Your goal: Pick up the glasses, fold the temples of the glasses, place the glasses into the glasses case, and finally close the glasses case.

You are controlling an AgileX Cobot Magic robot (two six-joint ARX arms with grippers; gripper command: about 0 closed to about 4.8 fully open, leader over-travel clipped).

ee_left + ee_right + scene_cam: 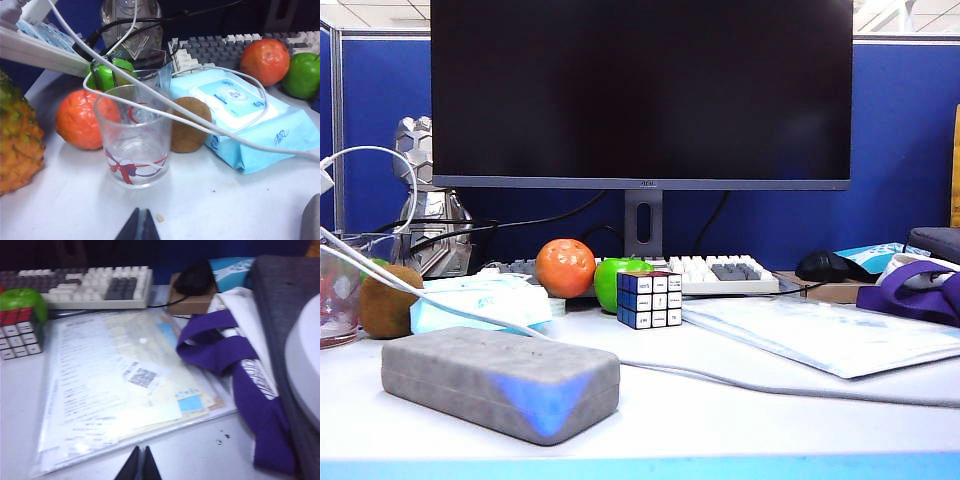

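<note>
- Fruit and clutter sit at the far left of my exterior view: a clear drinking glass with a red ribbon print [134, 137], a brown kiwi [388, 300] and a white cable [440, 300] draped across them.
- From the left wrist camera I see the left gripper [139, 226] hanging above bare white table [215, 200] in front of that glass, its dark fingertips pressed together and holding nothing.
- Next along, the grey felt-covered rectangular glasses case [500, 383] lies in the foreground with its lid fully down. A corner of it also shows at the edge of the left wrist view.
- I cannot find the thin black-framed glasses in any view. Judging by the lidded case, they are most likely inside with the temples folded, though nothing visible confirms it.
- Behind the case rest a light blue wipes packet [480, 305], an orange fruit [565, 267], a green apple [617, 280] and a puzzle cube [649, 299], all in front of the white and grey keyboard [720, 272] and the dark monitor [640, 90].
- Further right, a clear plastic sleeve of printed papers [120, 390] lies flat, with a purple-strapped white bag [240, 365] beside it.
- The right gripper [139, 464] hangs over the near edge of that sleeve, clenched and empty, well away from the case.
- My reading: every step looks finished. Neither arm shows in the exterior view, so I judge both are parked, with nothing left but to confirm the case is latched.
</note>
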